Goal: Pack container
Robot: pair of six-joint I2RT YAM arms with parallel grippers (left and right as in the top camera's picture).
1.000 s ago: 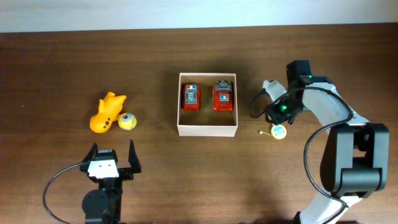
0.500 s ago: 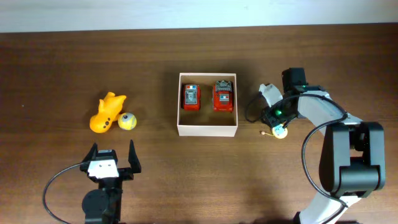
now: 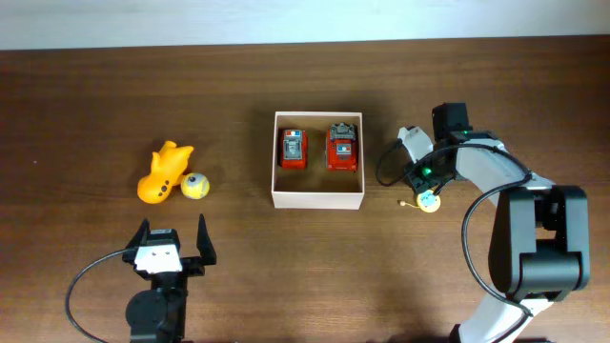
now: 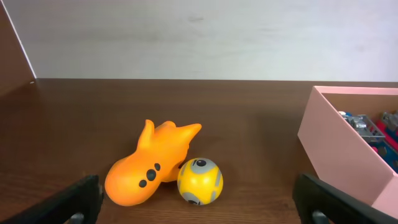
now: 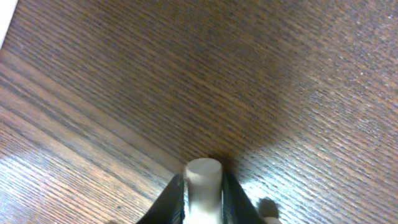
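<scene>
The square, thin-walled container (image 3: 317,200) sits mid-table (image 3: 95,76) on grained dark wood (two glossy red toy cars (image 3: 294,149) inside). The right gripper (image 5: 203,194) pinches a smooth pale cylinder (image 5: 203,173); the left gripper (image 3: 172,233) is spread wide.

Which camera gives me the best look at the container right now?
Overhead: it shows the whole container, all four walls, with two red cars inside. Left wrist catches only one corner and a side wall at its right edge. Right wrist shows just a sliver of it, plus table and a white peg between its fingers.
</scene>
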